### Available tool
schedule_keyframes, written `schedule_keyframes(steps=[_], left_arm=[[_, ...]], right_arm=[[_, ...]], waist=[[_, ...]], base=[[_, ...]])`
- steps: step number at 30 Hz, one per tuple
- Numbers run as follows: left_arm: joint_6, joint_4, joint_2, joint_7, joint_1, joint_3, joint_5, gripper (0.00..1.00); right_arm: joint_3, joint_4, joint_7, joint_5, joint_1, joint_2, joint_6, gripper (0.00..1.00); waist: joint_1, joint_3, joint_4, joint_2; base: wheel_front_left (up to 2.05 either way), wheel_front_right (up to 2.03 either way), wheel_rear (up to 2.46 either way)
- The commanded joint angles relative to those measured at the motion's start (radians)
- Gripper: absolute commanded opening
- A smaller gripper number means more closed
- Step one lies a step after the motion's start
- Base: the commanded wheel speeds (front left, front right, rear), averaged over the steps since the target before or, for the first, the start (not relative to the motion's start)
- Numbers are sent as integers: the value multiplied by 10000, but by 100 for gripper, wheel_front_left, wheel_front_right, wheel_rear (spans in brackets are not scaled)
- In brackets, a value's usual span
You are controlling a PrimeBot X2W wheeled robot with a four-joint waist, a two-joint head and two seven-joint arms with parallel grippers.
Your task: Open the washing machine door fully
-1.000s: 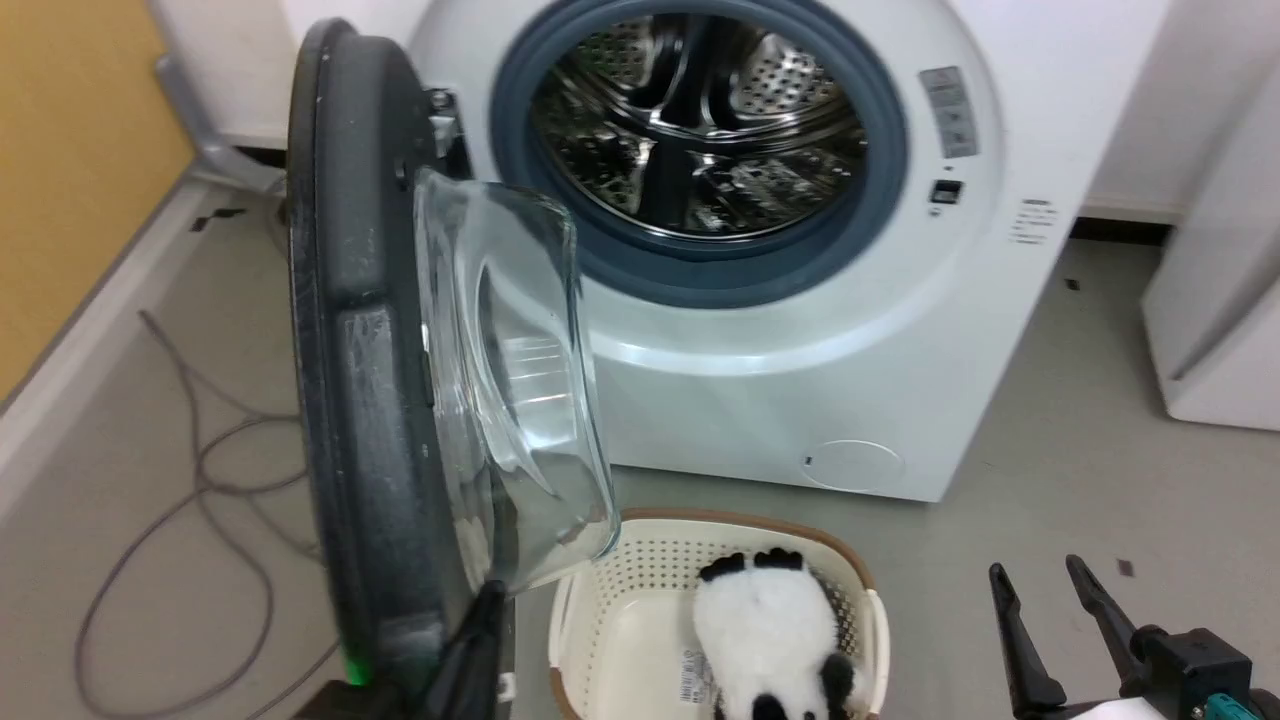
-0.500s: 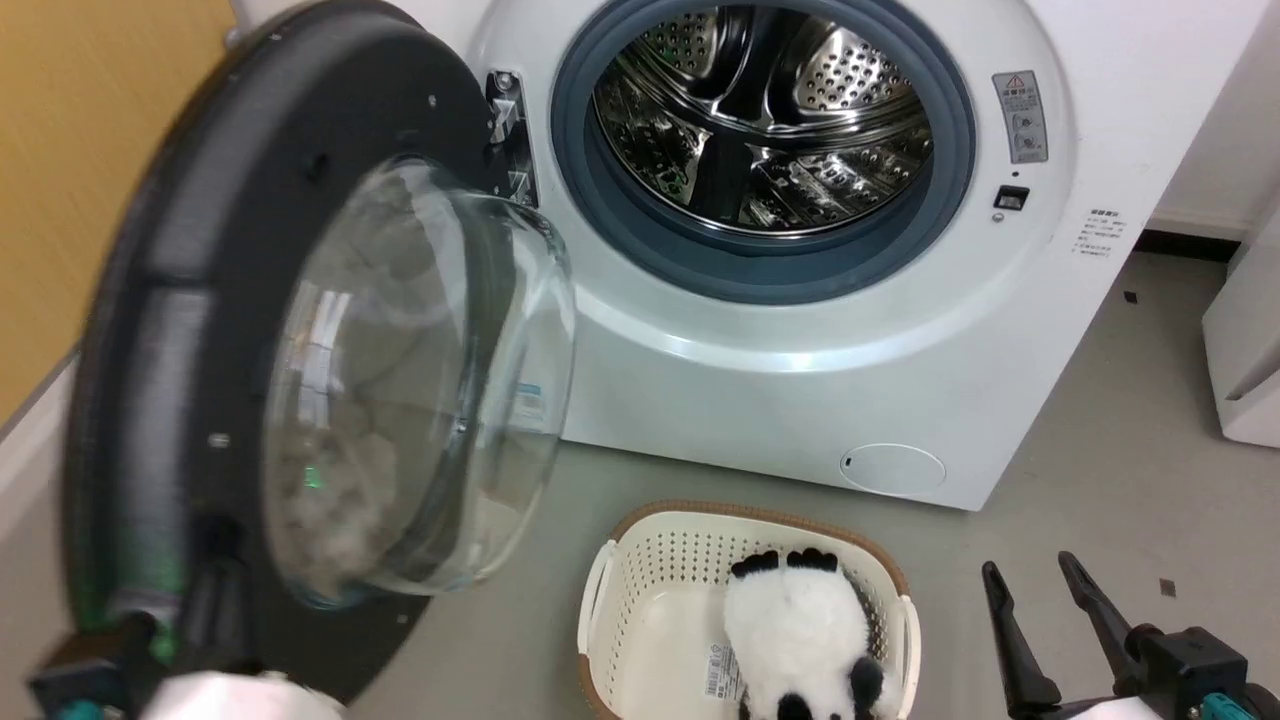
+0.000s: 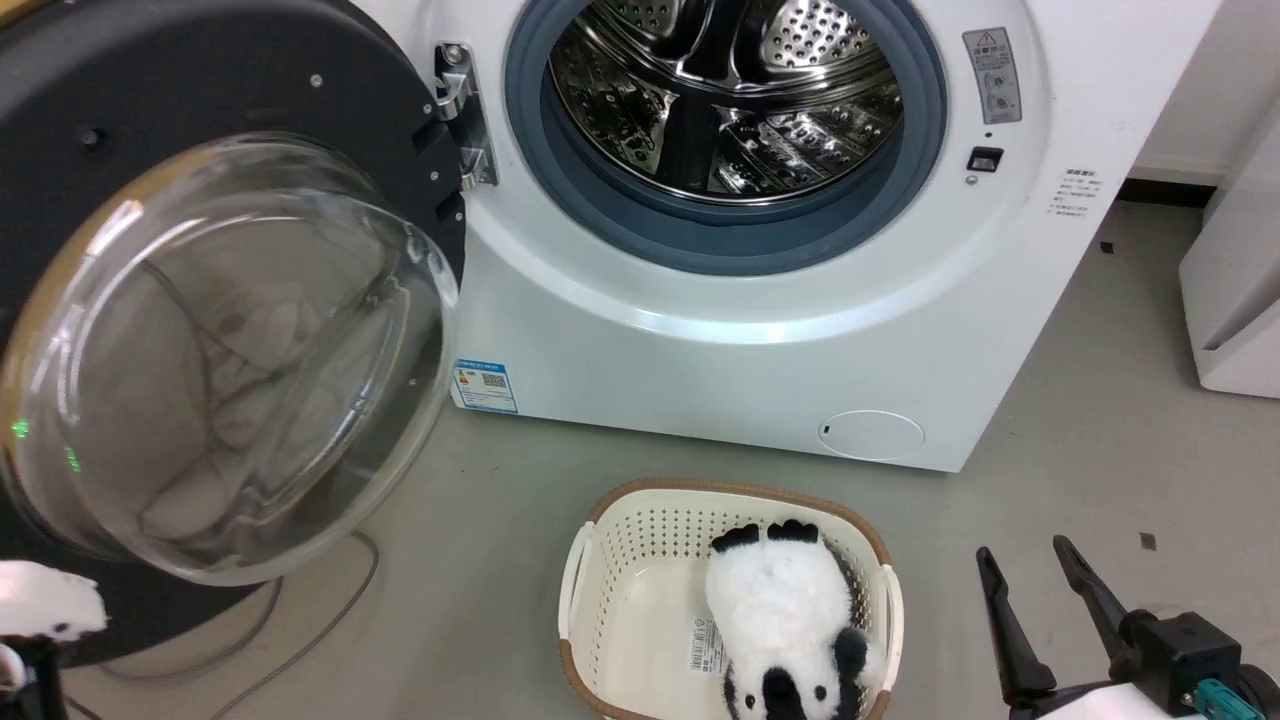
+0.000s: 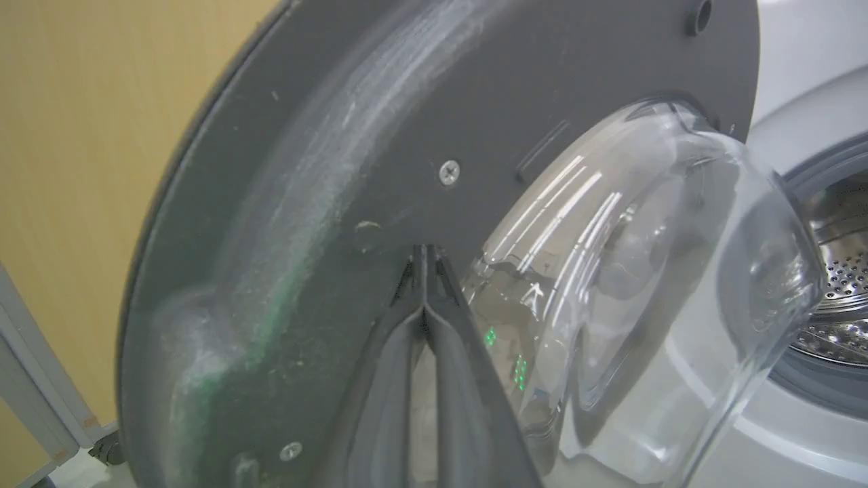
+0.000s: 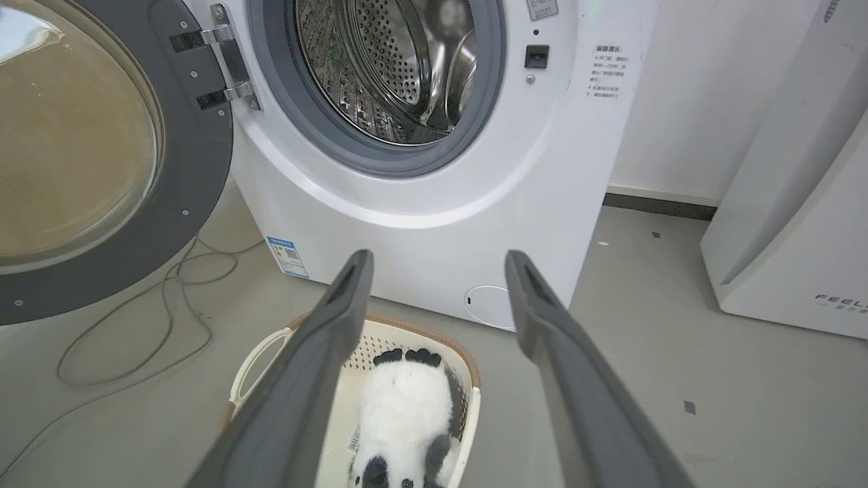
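Note:
The washing machine door (image 3: 250, 80) stands swung wide to the left on its hinge, its dark inner face and bulging glass bowl (image 3: 220, 360) turned toward me. The white washing machine (image 3: 750, 330) shows its steel drum (image 3: 720, 100) inside the grey gasket. In the left wrist view my left gripper (image 4: 424, 257) is shut, its tips against the door's (image 4: 407, 102) inner face beside the glass. A pale piece of the left arm (image 3: 40, 600) shows under the door. My right gripper (image 3: 1023, 552) hangs open at the lower right, away from the machine; in its own view, the right gripper (image 5: 439, 261) is to the right of the basket.
A cream laundry basket (image 3: 590, 560) holding a panda plush toy (image 3: 780, 610) sits on the floor before the machine. A grey cable (image 3: 300, 620) lies under the door. A white FEELAIR appliance (image 5: 800, 224) stands right. A yellow wall (image 4: 81, 169) is behind the door.
The door has swung from edge-on to wide open at the left, its inner face now toward me. The left arm went left with it. The head camera also shifted.

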Motion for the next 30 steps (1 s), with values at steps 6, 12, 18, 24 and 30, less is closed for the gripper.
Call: schedule_keyframes(steps=[6,12,18,24,30], left_arm=[[-423,1954,453,-569,-980,231,-176,0],[-642,2897,417,-963,-1199,404,-227,0],[-644,2089,-228,-1102,-285,262,53,0],[-345,232,-1176,-1124,1487,-358,646,8],[-89,-1094,-1819,-944,2691,-1463,1375,100]], right_arm=[[-22,-64,61,-169,-184,32,8,100],[-45,-129,137,-205,-118,32,8,100],[-65,-140,212,-182,61,32,8,100],[-27,-187,269,-152,236,32,8,100],[-37,-311,319,-186,290,32,8,100]], waist=[[0,36,-110,-1],[0,-48,-200,-1],[0,-343,-245,-1],[0,-628,-272,-1],[0,-728,-369,-1]], base=[[0,0,0],[0,0,0],[0,0,0],[0,0,0],[0,0,0]])
